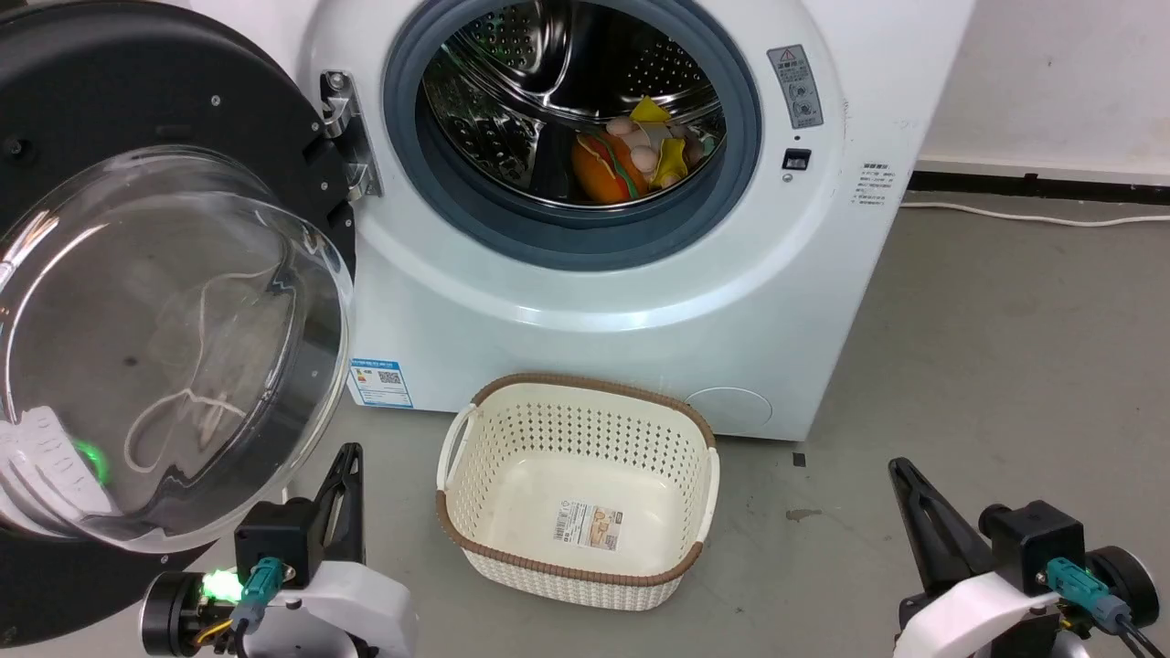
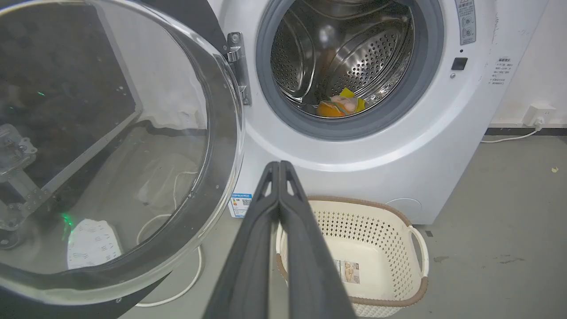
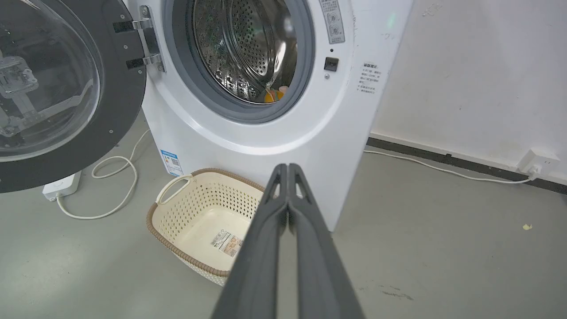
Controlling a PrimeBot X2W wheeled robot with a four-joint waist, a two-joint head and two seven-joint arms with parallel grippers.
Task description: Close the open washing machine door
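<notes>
Door status: one washing machine door, swung fully open on the left side of the white front-loader and hanging on one metal hinge. It's round, with a wide glossy black rim and a clear domed glass bowl in the centre that throws reflections. The rim is dotted with small screws.

One steel drum, perforated and shiny, ringed by one grey rubber gasket. Inside is a small heap of toys: one orange burger-like piece, some yellow bits and pale egg shapes. Can't give an exact count.

One cream plastic basket sits on the floor just in front of the washer. It's rounded-rectangular, with perforated walls, a brown woven-look rim, two loop handles and one paper label on its bottom.

Two grippers:
- Left gripper: the long dark fingers are pressed together and hold nothing. It's low in the head view, near the door's lower edge, and I can't see any contact. In the left wrist view the tips aim at the washer front, with the door glass to their left.
- Right gripper: its fingers are also pressed together and hold nothing. It's well apart from the door, to the right of the basket.

The grey concrete floor is scuffed. One white cable loops from one power strip under the door. One wall socket is at the far right.
</notes>
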